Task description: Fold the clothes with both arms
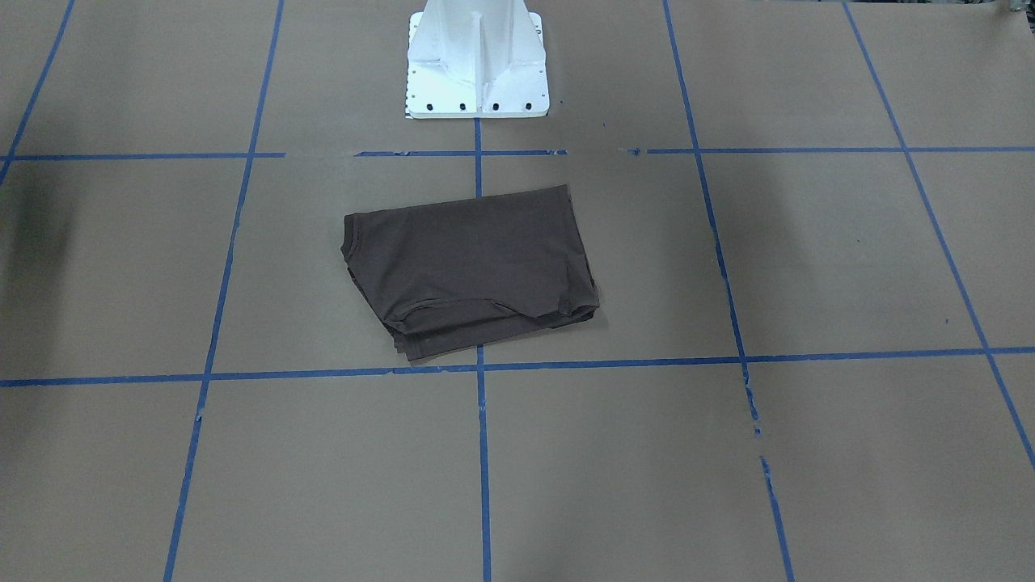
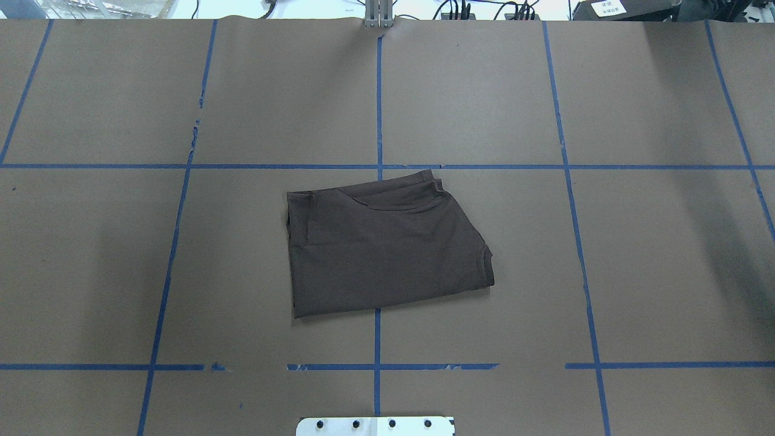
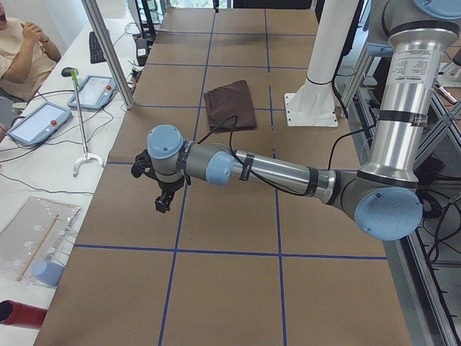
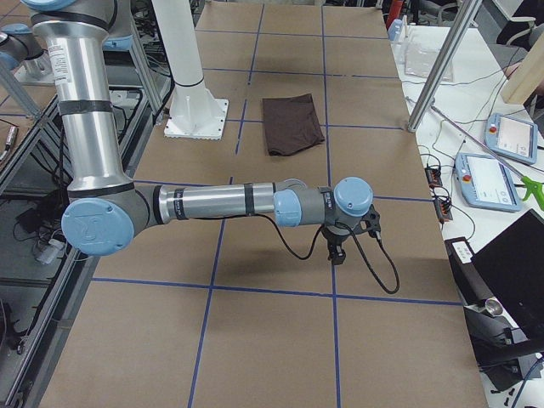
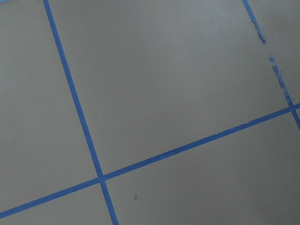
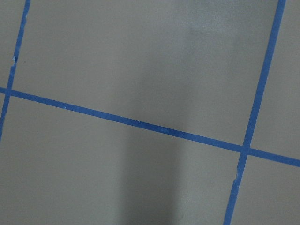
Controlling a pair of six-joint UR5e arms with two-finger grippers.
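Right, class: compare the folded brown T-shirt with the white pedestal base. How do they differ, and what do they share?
The T-shirt is dark brown; the pedestal base is white. The T-shirt lies flat and folded; the pedestal base stands upright, bolted down. Both sit on the table, on the same centre tape line.

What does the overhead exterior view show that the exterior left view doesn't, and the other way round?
Only overhead exterior: the ribbed edge of the dark brown T-shirt, seen from above; no arm appears. Only exterior left: the left arm, its left gripper hanging over bare table apart from the T-shirt, a seated person and two teach pendants on a side table. Both: the T-shirt folded on the brown table with blue tape lines, and the white pedestal base.
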